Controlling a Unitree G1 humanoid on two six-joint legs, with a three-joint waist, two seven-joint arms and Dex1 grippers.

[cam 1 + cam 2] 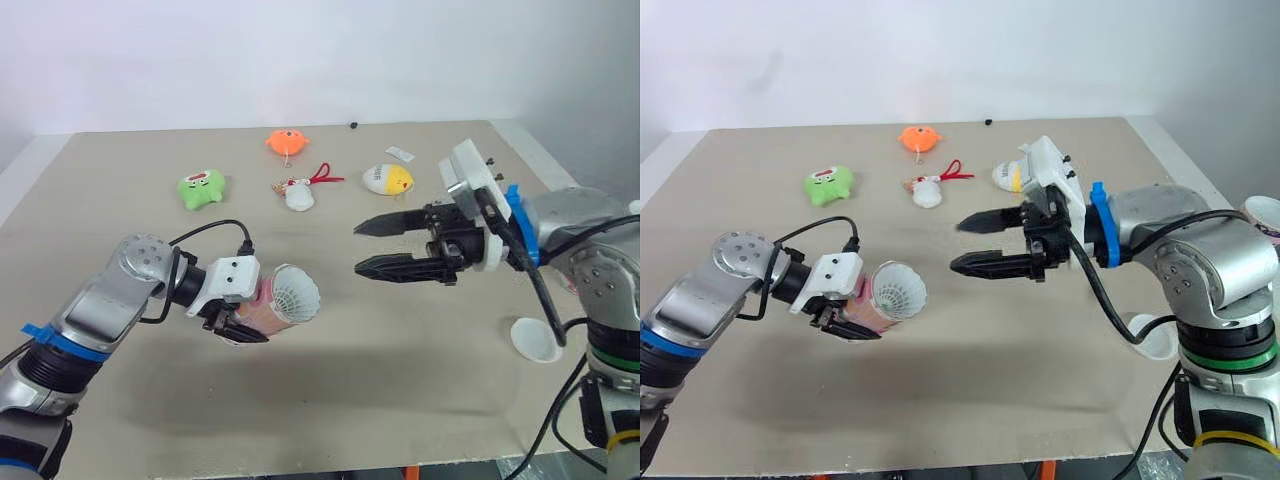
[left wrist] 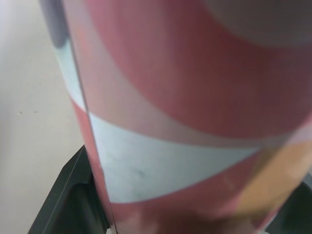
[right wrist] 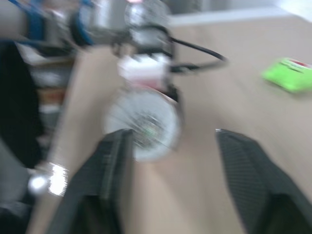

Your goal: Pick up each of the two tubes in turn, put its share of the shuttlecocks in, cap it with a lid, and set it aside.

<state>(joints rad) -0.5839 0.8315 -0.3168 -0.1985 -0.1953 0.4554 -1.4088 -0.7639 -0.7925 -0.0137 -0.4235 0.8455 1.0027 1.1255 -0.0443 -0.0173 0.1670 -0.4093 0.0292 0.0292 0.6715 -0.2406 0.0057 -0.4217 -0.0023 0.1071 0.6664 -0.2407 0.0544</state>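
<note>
Holding the tube [image 1: 268, 308] in our left gripper [image 1: 242, 328], whose fingers are closed around its lower body, we have it clear of the table [image 1: 400, 400] and tipped over so that its open mouth faces our right gripper [image 1: 360, 248]. That tilt, we judge, lets the other hand reach straight into it. A shuttlecock [image 1: 297, 297] sits in that mouth with its white skirt outward, so this tube looks at least partly filled. Our right gripper hangs just across from the mouth, apart from it, its two fingers spread wide with nothing between them. A white lid [image 1: 535, 340] lies on the table below and behind our right gripper, handy for capping. The soft toys [image 1: 202, 189] beyond both grippers play no part.
</note>
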